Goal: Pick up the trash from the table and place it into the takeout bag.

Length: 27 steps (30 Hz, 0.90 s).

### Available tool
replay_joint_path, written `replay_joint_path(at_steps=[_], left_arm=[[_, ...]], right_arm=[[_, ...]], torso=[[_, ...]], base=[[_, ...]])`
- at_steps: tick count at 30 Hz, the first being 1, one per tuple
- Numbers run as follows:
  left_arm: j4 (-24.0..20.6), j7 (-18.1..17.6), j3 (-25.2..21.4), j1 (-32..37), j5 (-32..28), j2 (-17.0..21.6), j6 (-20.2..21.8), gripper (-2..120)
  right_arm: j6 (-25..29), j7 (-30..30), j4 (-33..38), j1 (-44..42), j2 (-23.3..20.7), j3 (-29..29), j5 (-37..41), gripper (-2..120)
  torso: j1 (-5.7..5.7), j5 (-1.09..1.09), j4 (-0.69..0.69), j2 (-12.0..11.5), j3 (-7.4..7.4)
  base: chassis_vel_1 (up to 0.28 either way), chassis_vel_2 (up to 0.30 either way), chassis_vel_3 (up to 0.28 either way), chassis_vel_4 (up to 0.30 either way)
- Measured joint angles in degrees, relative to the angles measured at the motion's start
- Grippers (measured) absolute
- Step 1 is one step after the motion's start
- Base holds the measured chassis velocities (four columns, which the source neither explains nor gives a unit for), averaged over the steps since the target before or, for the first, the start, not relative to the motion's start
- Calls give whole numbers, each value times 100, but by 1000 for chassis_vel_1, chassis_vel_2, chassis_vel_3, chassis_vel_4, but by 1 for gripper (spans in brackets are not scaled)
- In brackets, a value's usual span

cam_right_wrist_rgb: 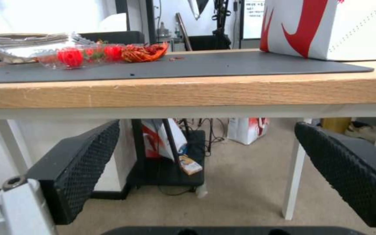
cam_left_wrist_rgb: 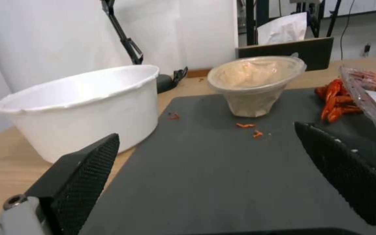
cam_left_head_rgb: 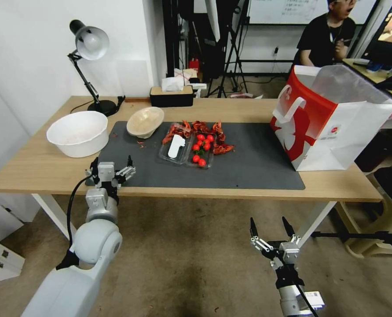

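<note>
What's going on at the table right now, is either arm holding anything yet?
Nothing is held. The left gripper is open over the near-left corner of the mat, facing the beige bowl beside the white bowl. The right gripper is open too, below the table edge over the floor. The clear tray with tomatoes and the red scraps lie mid-mat. The takeout bag stands upright at the right end.

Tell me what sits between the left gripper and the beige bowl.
In the left wrist view, bare dark mat with a few small red scraps lies between the open left gripper and the beige bowl.
</note>
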Motion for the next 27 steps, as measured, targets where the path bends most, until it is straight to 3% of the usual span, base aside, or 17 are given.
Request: replay_joint_path(at_steps=[11,18,22,27], left_arm=[[-7,158,-87,356,-4,-97,-409,100],[46,382,-23,165,-322,15,-700,100],[147,404,76,-197,-843,186,-712,100],[199,22,292,-772,-2401,365,-363,100]], right_arm=[[66,-1,-6,-27,14,0,0,100],[48,-72,98,-41,70,-1,6,100],[45,-97,130,-71,98,20,3,100],[28,-59,133,-80,119,69,0,100]], torso=[[0,-1,1,0,0],[0,-1,1,0,0],[0,-1,0,0,0],[0,0,1,-1,1]], base=[[0,0,0,0],[0,0,0,0],[0,0,0,0],[0,0,0,0]])
